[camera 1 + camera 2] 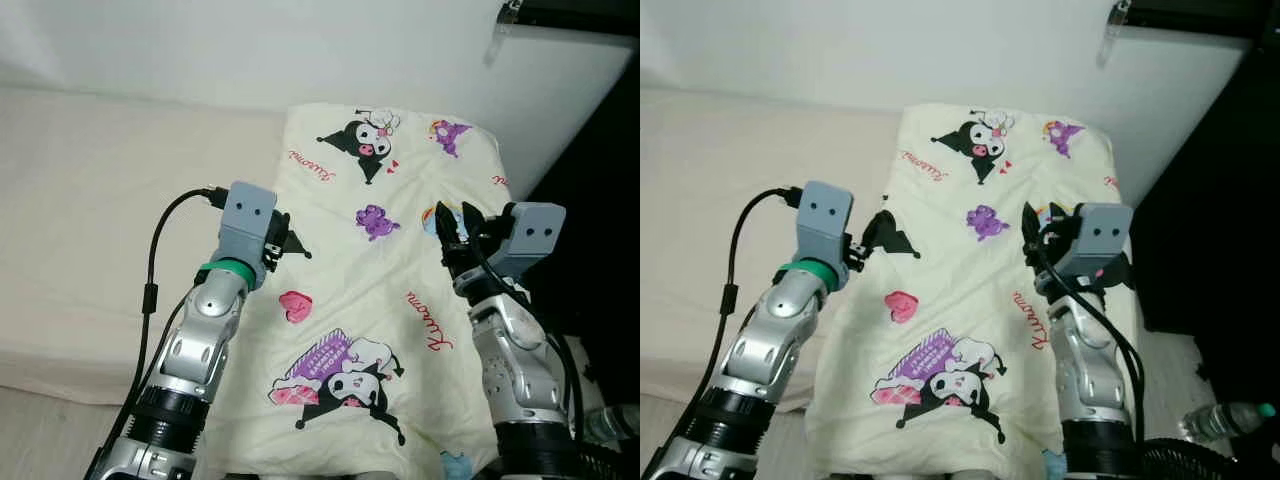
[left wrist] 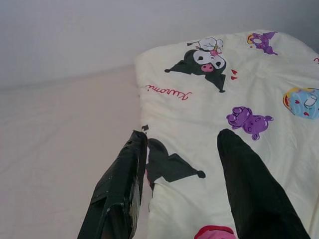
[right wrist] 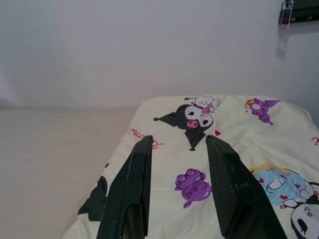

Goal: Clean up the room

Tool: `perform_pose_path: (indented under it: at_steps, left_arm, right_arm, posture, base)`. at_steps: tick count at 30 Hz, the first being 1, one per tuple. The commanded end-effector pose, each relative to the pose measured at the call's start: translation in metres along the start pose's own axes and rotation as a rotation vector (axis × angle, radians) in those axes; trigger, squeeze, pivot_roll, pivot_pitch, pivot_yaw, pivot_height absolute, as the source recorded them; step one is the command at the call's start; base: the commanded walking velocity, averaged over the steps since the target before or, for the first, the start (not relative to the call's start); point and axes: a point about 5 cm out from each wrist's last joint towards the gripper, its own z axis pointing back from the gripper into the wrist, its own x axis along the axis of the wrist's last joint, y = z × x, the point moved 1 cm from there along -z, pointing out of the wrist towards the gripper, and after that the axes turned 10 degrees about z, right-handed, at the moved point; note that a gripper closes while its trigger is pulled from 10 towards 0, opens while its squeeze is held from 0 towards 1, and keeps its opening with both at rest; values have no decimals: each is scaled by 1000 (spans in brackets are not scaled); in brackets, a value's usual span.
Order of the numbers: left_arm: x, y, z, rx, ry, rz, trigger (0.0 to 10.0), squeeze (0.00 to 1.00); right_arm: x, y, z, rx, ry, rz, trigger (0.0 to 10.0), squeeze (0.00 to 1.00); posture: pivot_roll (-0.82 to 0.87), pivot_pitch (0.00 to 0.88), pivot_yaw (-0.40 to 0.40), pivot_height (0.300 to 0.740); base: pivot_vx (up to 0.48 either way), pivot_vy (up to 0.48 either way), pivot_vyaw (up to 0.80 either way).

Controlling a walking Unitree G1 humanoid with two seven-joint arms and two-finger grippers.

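A cream-coloured blanket printed with cartoon characters, hearts and red script lies folded on a pale bed, stretching from the near edge toward the white wall at the far side. Its left edge runs down the middle of the bed, and its right edge sits close to the bed's right side, next to a dark piece of furniture. The robot's two silver arms reach forward over the blanket. The left tool is over the blanket's left edge, about halfway along its length; its two black fingers stand apart, one finger over the very edge where blanket meets bare mattress, the other over the printed fabric, with nothing held between them. It cannot be told whether the fingers touch the cloth. The right tool is over the right part of the blanket, near a blue and purple print; its fingers are likewise spread apart and empty, pointing toward the far end of the blanket and the wall. A black cable loops from the left wrist down along the arm. At the near right, on the floor beside the bed, lies a clear plastic bottle with a green cap.
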Motion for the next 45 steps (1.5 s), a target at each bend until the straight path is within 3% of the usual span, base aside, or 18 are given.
perform_pose_path:
  at_steps: [1, 45]
  left_arm:
    - [-8, 1, 2, 2, 23, -8, 10000, 0]
    - [-10, 3, 2, 4, 31, -14, 10000, 0]
  right_arm:
    - [-8, -1, 4, -16, 25, -8, 10000, 0]
    - [-8, 3, 3, -2, 20, -11, 10000, 0]
  posture:
    - [-144, 80, 27, 740]
    - [-141, 75, 33, 740]
  base:
    - [0, 0, 0]
    - [-324, 0, 0]
